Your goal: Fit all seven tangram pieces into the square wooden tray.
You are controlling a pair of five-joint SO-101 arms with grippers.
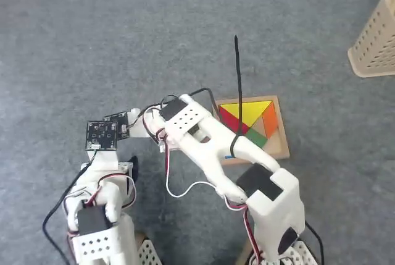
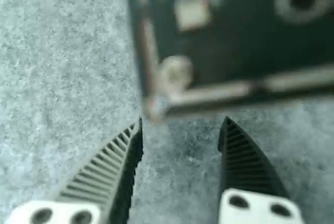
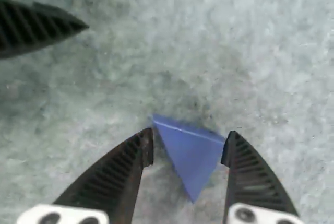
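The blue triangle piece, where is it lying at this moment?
In the right wrist view the blue triangle lies flat on the grey mat, between the two sides of the open right gripper, not in the wooden tray.

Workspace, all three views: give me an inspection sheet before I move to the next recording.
Surface: grey carpet-like mat, flat.
Job's things: wooden tray holds coloured pieces, partly hidden by an arm; blue triangle lies flat on the mat.
Clutter: nothing seen.
Pincers: left pincer open, low over the mat, a blurred dark board ahead of it; right pincer open, one finger on each side of the blue triangle.
Cables: black cable stands up beside the tray; white cable loops between the arms.
Surroundings: beige perforated basket at the mat's far corner.
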